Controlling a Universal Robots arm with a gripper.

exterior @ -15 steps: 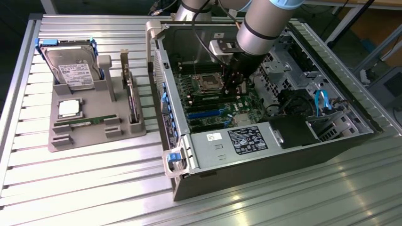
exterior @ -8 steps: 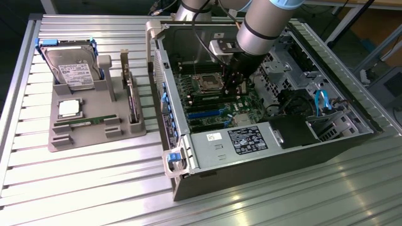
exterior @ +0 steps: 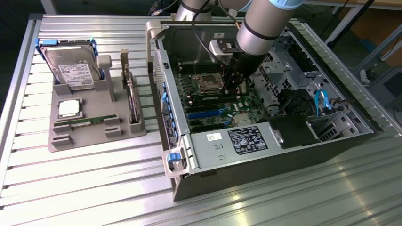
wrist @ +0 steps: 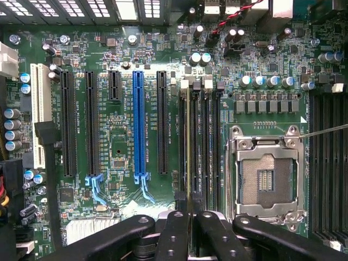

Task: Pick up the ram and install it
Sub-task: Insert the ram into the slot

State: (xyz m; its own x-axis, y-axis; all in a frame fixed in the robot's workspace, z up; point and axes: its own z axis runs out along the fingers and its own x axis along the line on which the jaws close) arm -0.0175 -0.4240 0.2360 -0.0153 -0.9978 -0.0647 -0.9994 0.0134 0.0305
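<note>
The gripper [wrist: 190,217] appears to pinch the ram [wrist: 188,147], edge-on between its fingers, over the memory slots [wrist: 209,141]. If misaligned with the groove, pressing could jam or crack it.

The claw [wrist: 192,218] grips the ram [wrist: 188,141] edge-on at the memory slots [wrist: 209,147].

This looks like a robotics lab or assembly workshop: a slatted aluminium workbench [exterior: 94,183], an open computer case [exterior: 210,141] lying on it, and spare parts slotted into a grey fixture tray [exterior: 75,142] alongside.
</note>
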